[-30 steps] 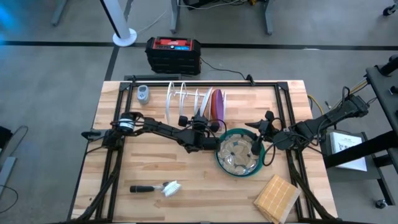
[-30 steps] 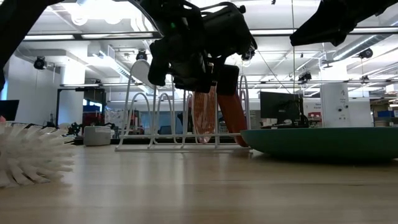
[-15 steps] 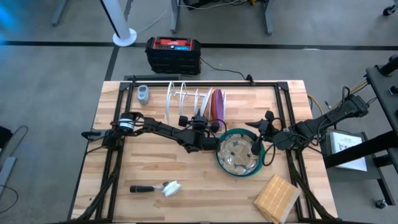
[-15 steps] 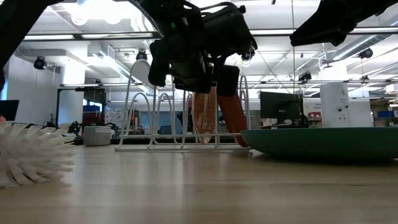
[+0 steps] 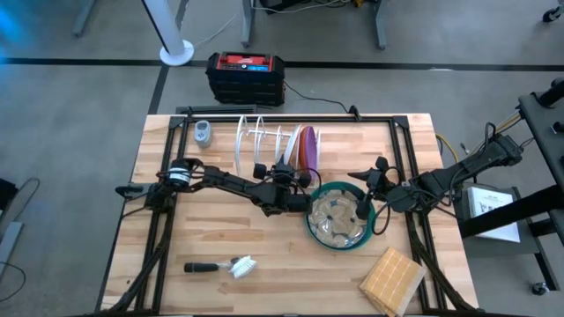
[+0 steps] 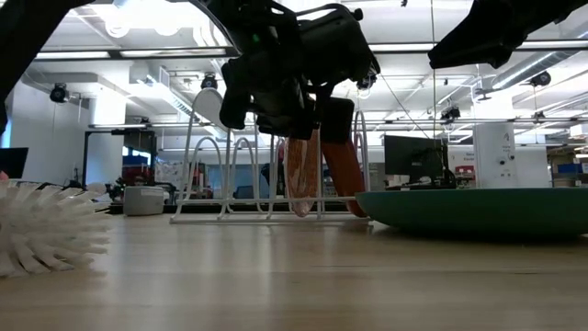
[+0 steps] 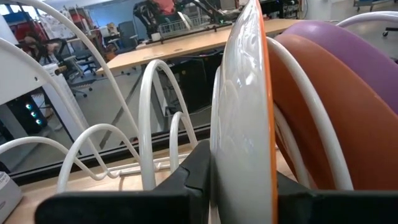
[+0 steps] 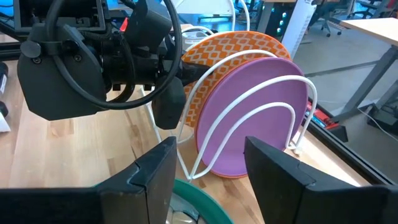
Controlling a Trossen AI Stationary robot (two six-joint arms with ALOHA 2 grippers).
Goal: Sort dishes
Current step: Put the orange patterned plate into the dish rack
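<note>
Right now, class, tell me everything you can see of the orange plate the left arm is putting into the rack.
The orange plate is round and flat, with a glossy pale underside and an orange patterned face. It stands on edge between the white rack's wire loops, next to the purple plate. The left tool is shut on its rim, one finger on each side. Whether its edge already rests on the rack's base cannot be seen.

dish brush, white rack, teal bowl

Wooden table carries rack, brush, block.
</note>
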